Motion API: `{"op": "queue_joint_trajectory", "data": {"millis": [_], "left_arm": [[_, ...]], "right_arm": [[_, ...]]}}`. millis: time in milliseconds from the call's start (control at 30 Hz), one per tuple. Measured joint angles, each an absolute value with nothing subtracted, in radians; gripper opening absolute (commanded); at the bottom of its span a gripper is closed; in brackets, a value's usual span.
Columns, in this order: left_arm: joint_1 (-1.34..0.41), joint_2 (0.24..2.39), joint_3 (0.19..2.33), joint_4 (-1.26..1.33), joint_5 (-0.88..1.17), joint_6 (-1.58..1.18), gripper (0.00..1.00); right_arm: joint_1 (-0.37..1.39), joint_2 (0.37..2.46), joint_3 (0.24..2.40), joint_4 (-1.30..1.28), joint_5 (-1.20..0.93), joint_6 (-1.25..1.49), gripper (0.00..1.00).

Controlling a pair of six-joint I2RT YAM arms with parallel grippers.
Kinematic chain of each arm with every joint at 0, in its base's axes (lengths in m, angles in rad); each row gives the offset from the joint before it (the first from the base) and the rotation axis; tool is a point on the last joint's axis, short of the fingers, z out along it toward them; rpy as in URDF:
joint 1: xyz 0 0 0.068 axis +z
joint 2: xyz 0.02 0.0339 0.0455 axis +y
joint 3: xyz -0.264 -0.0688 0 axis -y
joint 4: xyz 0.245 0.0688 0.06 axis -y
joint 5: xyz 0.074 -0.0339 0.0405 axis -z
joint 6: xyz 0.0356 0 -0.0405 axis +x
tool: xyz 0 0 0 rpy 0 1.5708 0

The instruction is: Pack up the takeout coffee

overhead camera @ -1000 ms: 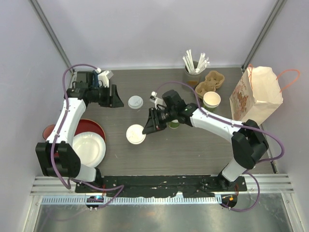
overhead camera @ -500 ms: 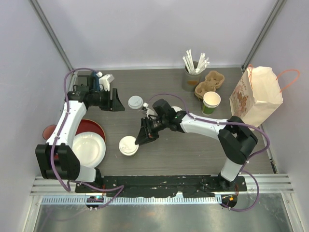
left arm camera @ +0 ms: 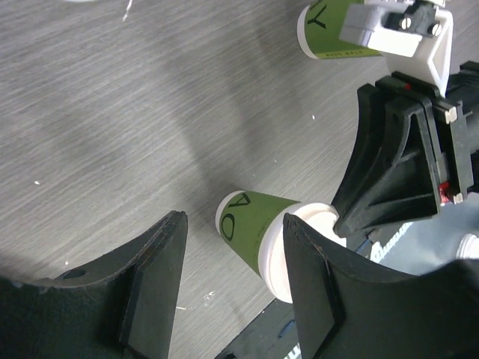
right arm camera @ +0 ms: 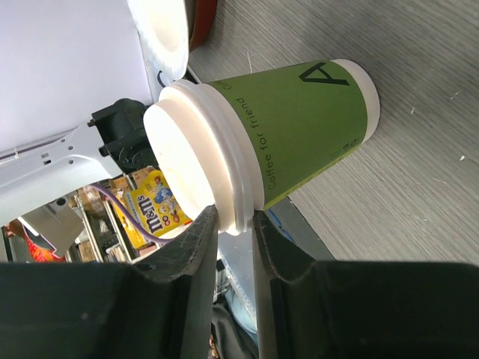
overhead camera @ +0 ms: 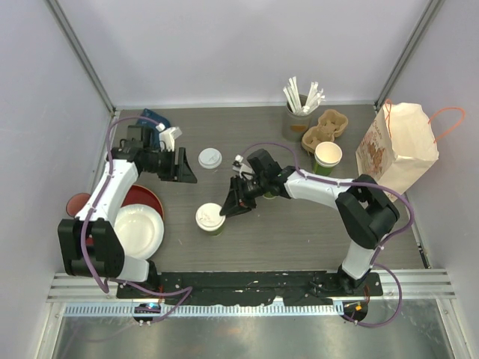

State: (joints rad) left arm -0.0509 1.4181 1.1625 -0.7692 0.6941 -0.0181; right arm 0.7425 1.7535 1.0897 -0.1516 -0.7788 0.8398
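Your right gripper pinches the rim of the white lid on the paper cup, while your left gripper hangs open and empty; the cup looks light and crushable, so hold gently just under the lid.

dark wood-grain table, pale walls

The lidded cup stands upright on the dark table; the right gripper reaches it from the right, fingers pinched at the lid's rim; the left gripper hangs beyond the cup and a little to its left, jaws apart and empty; a loose lid lies straight beyond the cup; a white plate sits left of the cup; the paper bag stands well off to the cup's right.
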Motion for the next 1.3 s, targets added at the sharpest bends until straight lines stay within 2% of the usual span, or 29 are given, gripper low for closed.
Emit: {"op": "queue_joint_trajectory", "data": {"millis": [167, 433, 467, 633, 733, 867, 900, 933, 1100, 1300], "left_arm": [[-0.054, 1.408, 1.138, -0.783, 0.715, -0.017, 0.61], [-0.06, 1.377, 1.121, -0.807, 0.737, -0.017, 0.62], [-0.06, 1.377, 1.121, -0.809, 0.738, -0.017, 0.62], [-0.06, 1.377, 1.121, -0.82, 0.743, -0.001, 0.6], [-0.06, 1.376, 1.113, -0.824, 0.746, 0.009, 0.59], [-0.06, 1.364, 1.092, -0.835, 0.749, 0.013, 0.59], [-0.06, 1.359, 1.089, -0.839, 0.749, 0.014, 0.59], [-0.06, 1.354, 1.085, -0.841, 0.75, 0.014, 0.59], [-0.06, 1.33, 1.058, -0.838, 0.752, 0.013, 0.58], [-0.059, 1.33, 1.037, -0.839, 0.752, 0.013, 0.58]], "right_arm": [[0.731, 1.757, 1.09, -0.16, -0.772, 0.822, 0.52], [0.726, 1.754, 1.114, -0.233, -0.712, 0.756, 0.59], [0.726, 1.752, 1.122, -0.246, -0.699, 0.746, 0.62], [0.74, 1.703, 1.173, -0.35, -0.567, 0.648, 0.67], [0.768, 1.66, 1.218, -0.406, -0.478, 0.587, 0.73], [0.851, 1.624, 1.304, -0.453, -0.353, 0.448, 0.74], [0.896, 1.616, 1.322, -0.453, -0.294, 0.388, 0.72], [0.948, 1.605, 1.332, -0.446, -0.237, 0.323, 0.67], [1.214, 1.554, 1.312, -0.377, -0.055, 0.035, 0.59], [1.284, 1.613, 1.311, -0.368, 0.147, -0.133, 0.56]]}}
